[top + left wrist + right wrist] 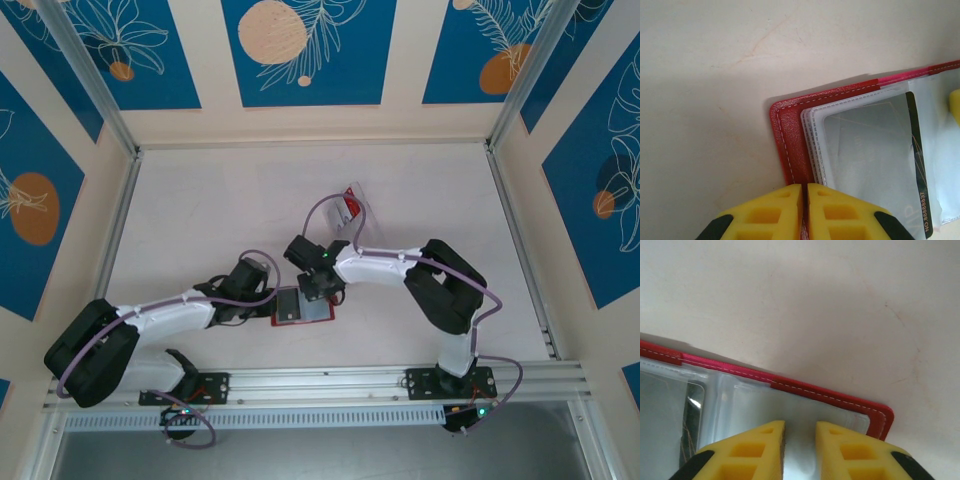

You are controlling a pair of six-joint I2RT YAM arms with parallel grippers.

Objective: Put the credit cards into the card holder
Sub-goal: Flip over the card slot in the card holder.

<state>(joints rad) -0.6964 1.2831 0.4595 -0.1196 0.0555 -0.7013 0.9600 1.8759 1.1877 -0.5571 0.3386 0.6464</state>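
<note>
Red holder lies open on the tabletop, one black card already sleeved, left claw pinching its edge, right claw narrowly spread over the sleeves, more cards waiting well apart.

1. The card holder lies open on the table, near the front edge, between the two arms.
2. The left gripper sits at the holder's left edge, its fingers pressed together on the cover.
3. The right gripper hangs over the holder's right half, fingers a little apart.
4. One card lies inside a pocket of the holder.
5. A small packet lies farther back and to the right, well apart from the holder.
</note>
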